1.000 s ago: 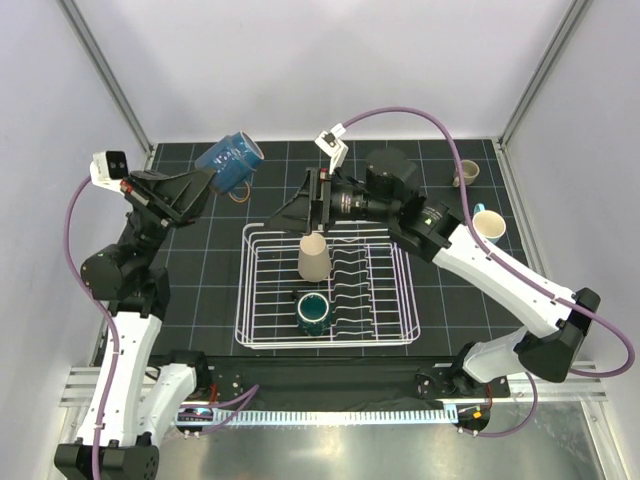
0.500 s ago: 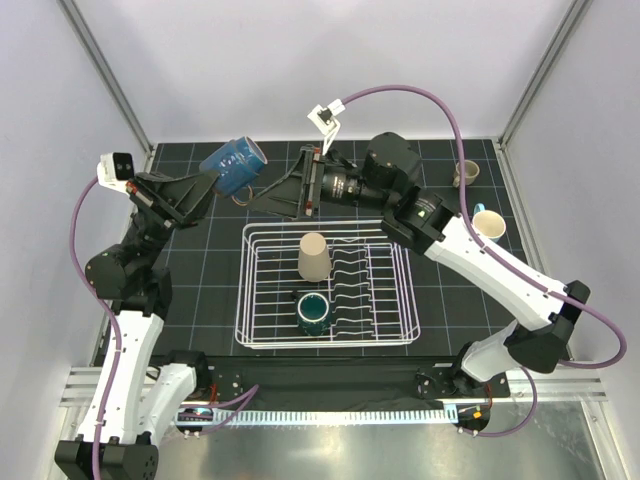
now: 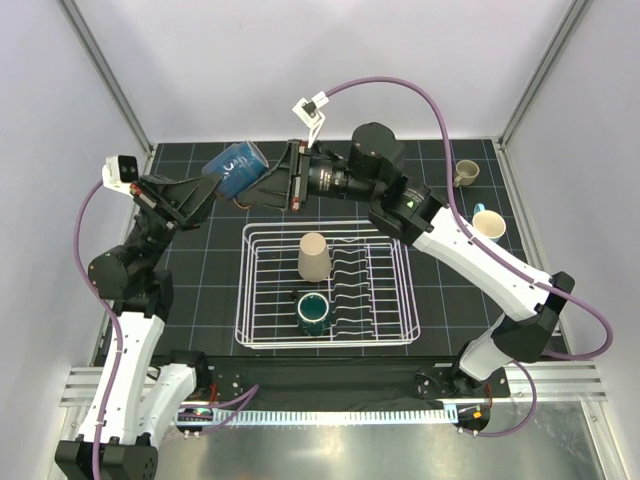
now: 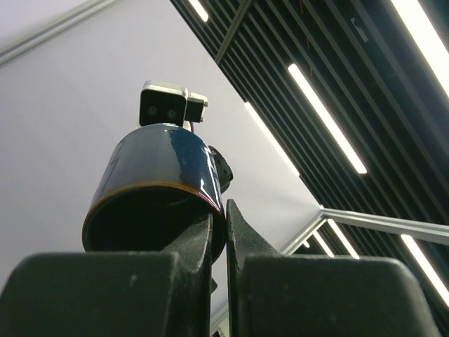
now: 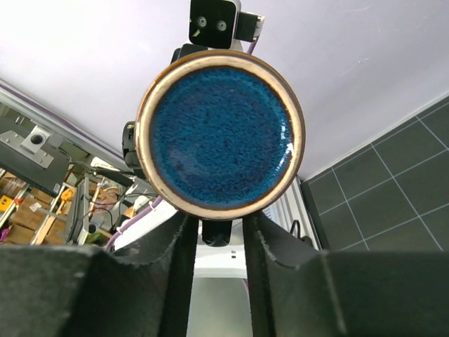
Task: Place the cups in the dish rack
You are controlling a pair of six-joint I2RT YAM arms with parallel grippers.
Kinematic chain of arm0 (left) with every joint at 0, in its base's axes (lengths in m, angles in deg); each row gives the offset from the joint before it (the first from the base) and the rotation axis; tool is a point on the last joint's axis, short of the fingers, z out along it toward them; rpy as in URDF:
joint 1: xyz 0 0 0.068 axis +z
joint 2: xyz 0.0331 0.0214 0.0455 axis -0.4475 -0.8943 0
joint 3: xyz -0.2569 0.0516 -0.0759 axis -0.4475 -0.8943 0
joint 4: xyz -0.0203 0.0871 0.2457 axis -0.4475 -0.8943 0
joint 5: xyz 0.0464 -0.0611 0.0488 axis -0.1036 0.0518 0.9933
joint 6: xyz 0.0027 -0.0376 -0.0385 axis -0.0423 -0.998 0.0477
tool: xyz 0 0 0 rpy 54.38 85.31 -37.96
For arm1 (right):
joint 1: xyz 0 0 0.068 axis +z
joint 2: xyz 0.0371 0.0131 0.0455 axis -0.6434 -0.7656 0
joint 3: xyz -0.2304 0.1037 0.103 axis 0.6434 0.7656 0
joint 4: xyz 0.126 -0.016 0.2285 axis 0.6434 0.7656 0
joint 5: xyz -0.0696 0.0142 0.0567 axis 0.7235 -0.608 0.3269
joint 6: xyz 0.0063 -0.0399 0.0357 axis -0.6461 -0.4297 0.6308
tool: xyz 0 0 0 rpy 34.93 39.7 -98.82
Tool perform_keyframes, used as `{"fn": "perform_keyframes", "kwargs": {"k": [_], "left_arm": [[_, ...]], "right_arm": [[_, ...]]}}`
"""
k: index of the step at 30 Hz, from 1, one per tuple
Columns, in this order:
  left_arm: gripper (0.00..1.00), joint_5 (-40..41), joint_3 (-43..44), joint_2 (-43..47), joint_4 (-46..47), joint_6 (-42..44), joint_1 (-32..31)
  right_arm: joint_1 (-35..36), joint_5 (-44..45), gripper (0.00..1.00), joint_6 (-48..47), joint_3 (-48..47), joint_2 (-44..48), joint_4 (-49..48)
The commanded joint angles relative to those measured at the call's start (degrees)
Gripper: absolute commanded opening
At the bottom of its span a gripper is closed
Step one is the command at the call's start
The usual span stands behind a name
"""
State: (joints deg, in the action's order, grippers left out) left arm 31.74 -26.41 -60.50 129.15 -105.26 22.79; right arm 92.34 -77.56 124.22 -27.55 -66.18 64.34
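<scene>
A dark blue mug [image 3: 232, 163] with a brown rim hangs in the air beyond the far left corner of the dish rack [image 3: 242, 292]. My left gripper [image 3: 212, 185] is shut on its rim [image 4: 219, 203]. My right gripper [image 3: 262, 190] has reached in from the right, and its fingers [image 5: 184, 239] are closing on the dark handle [image 5: 224, 230] under the mug's base [image 5: 221, 133]. A beige cup [image 3: 313, 257] stands upside down in the rack. A teal mug [image 3: 313, 312] stands upside down in it, nearer the front.
A light blue mug [image 3: 487, 225] and a small tan mug [image 3: 466, 173] stand on the black gridded mat at the far right. The rack's wavy dividers [image 3: 355, 275] fill its right half. Purple cables arc above both arms.
My right arm swung left, away from the beige cup, to the blue mug, and its fingers began closing from wide open onto the handle. The left arm and mug barely moved.
</scene>
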Motion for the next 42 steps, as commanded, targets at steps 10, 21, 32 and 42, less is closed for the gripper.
{"fn": "perform_keyframes", "kwargs": {"k": [10,21,32,42], "left_arm": [[0.47,-3.6,3.2,1.9,-10.4,5.4,-1.1],[0.81,-8.2,13.3,1.7,-57.7,31.2,-1.2],[0.81,-4.2,19.8,-2.6,-79.3,45.7,-1.1],[0.8,-4.4,20.7,-3.0,-80.6,45.9,-1.1]], "right_arm": [[0.2,6.9,0.04,-3.5,-0.5,2.0,4.0],[-4.7,24.1,0.04,-10.1,11.4,12.1,20.5],[-9.8,44.6,0.04,-15.0,35.8,26.1,29.6],[-11.4,52.3,0.04,-15.4,50.7,28.6,22.6]]}}
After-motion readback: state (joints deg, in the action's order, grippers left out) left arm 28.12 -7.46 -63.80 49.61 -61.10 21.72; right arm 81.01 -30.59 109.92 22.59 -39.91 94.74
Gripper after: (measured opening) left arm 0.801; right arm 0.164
